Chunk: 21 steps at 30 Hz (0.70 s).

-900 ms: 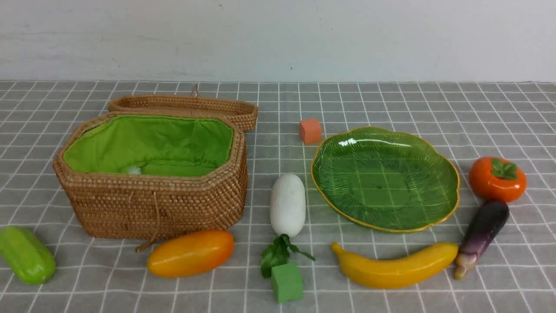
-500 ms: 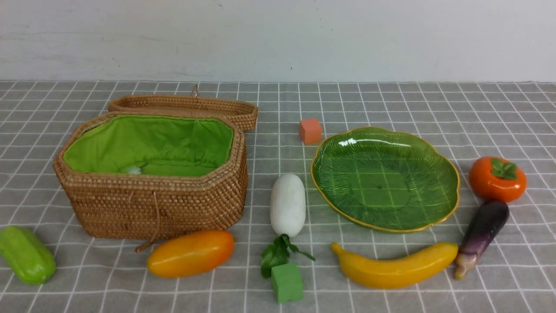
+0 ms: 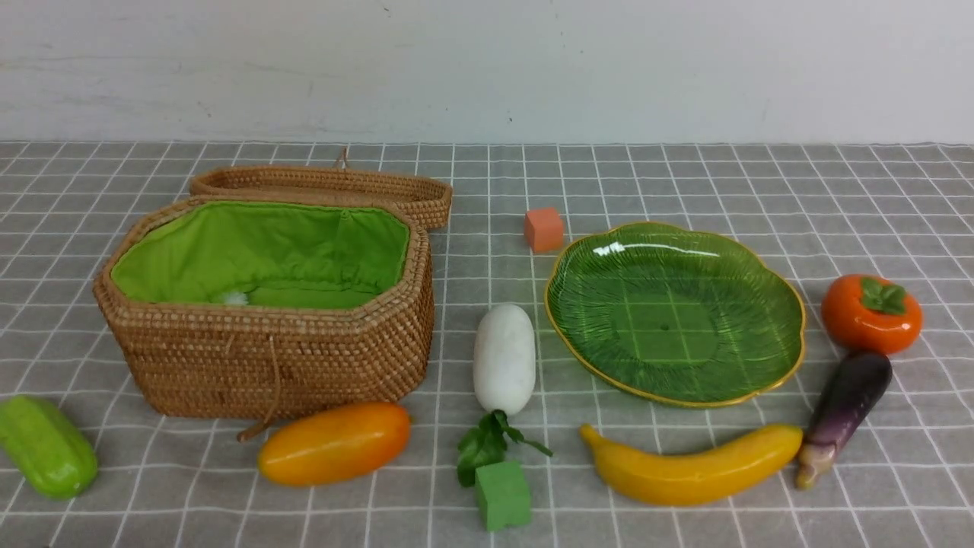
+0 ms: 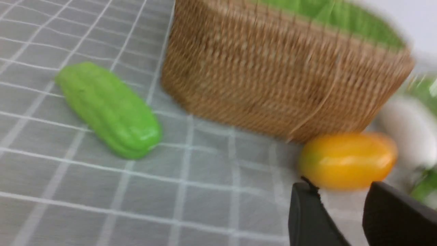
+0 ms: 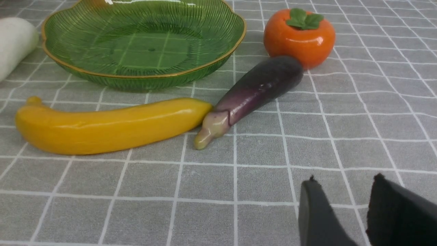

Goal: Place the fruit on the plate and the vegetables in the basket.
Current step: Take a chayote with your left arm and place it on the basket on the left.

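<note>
Open basket [image 3: 266, 358] holds green lining [image 3: 266, 243] and a white speck [image 3: 234, 298], perhaps fluff; plate [image 3: 673, 320] sits beside it. Left gripper [image 4: 339, 187] and right gripper [image 5: 344, 180] gape narrowly, unladen.

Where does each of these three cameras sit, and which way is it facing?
Front view: between the arms, looking forward at basket and plate; no robot part shows.
Left wrist view: on the left arm, low, facing cucumber, mango and basket; left jaws show, apart, empty.
Right wrist view: on the right arm, low, facing banana, eggplant, persimmon and plate; right jaws show, apart, empty.
Shared: both wrist views catch the white radish.
</note>
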Each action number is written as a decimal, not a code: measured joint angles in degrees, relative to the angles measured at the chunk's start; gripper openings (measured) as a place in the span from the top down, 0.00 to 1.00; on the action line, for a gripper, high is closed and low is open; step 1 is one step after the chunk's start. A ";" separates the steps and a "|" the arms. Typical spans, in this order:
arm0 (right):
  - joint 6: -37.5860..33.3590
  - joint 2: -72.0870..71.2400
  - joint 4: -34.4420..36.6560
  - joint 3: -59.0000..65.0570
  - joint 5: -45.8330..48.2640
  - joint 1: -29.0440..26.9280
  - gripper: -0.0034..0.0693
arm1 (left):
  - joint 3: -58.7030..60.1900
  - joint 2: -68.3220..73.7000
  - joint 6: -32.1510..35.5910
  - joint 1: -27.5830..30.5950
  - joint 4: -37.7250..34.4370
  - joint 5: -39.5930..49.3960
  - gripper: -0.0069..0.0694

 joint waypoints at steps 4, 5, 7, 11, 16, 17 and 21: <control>0.00 0.00 0.00 0.00 0.00 0.00 0.62 | 0.00 0.00 -8.25 0.00 -10.99 -4.61 0.60; 0.00 0.00 0.00 0.00 0.00 0.00 0.62 | 0.00 0.00 -9.74 0.00 -12.81 -5.83 0.60; 0.00 0.00 0.00 0.00 0.00 0.00 0.62 | 0.00 0.00 -11.36 0.00 -16.58 -9.04 0.60; 0.00 0.00 0.00 0.00 -0.46 0.00 0.62 | -0.16 0.00 -11.89 0.00 -17.94 -9.64 0.64; 11.16 0.00 13.12 0.33 -5.10 0.00 0.62 | -9.03 0.00 -6.88 0.00 -16.37 2.61 0.88; 14.19 0.00 17.35 0.33 -6.64 0.00 0.62 | -11.26 0.42 -4.92 0.00 -15.96 5.76 0.92; 21.46 0.00 29.86 0.33 -13.30 0.00 0.63 | -19.09 8.29 1.01 0.00 -14.58 17.77 0.93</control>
